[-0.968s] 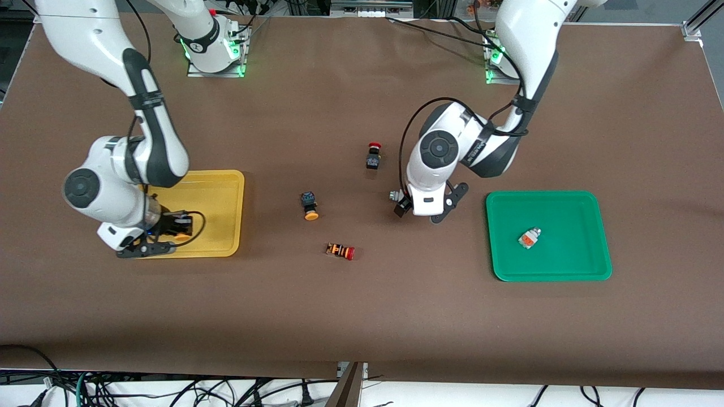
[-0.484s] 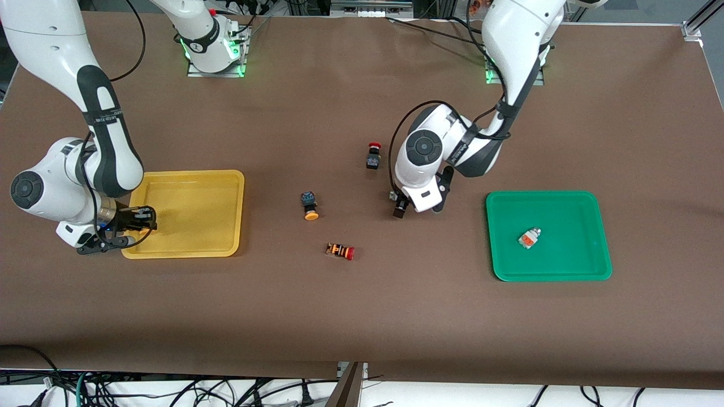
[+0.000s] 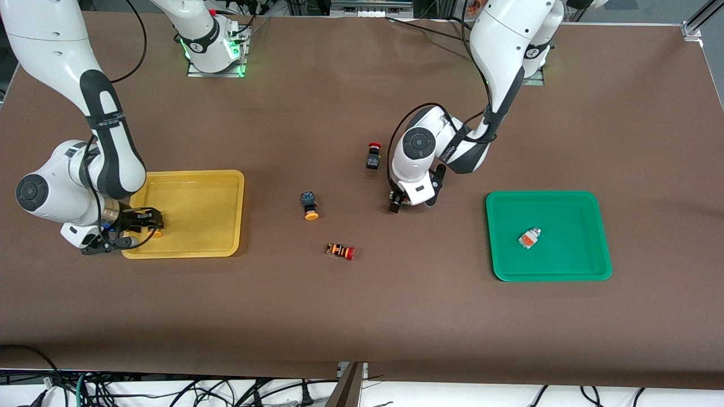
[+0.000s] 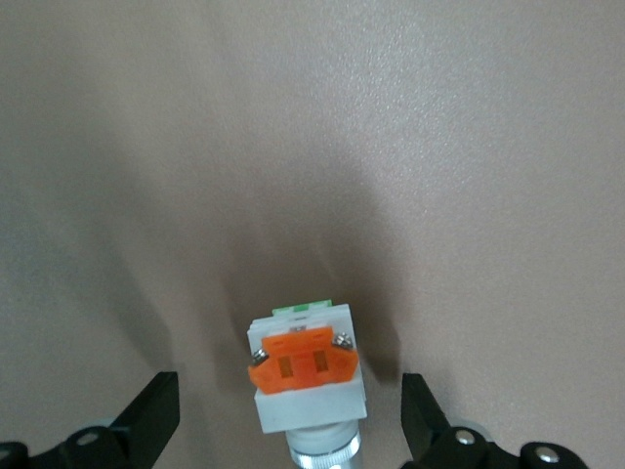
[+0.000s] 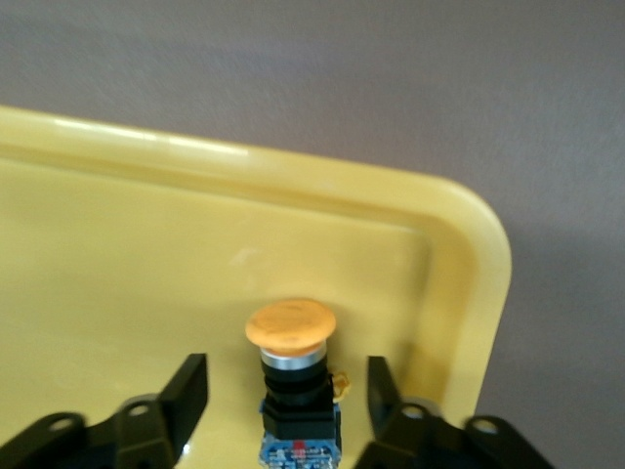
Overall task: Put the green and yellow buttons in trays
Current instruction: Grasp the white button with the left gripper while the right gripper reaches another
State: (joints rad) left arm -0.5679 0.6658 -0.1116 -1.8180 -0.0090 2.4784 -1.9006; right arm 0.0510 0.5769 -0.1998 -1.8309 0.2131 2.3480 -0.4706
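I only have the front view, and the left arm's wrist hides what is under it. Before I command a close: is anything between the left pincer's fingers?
Observer: Yes. The left wrist view shows a white-bodied button with an orange block, lying on the table between the fingers of the left pincer.
Operator: Is it gripped?
Observer: No. That pincer is open, with bare table showing on each side of the button.
Operator: And the right pincer?
Observer: The right wrist view shows the right pincer open too, around a black button with an orange-yellow cap. The button is in the yellow tray, near a corner of its rim.
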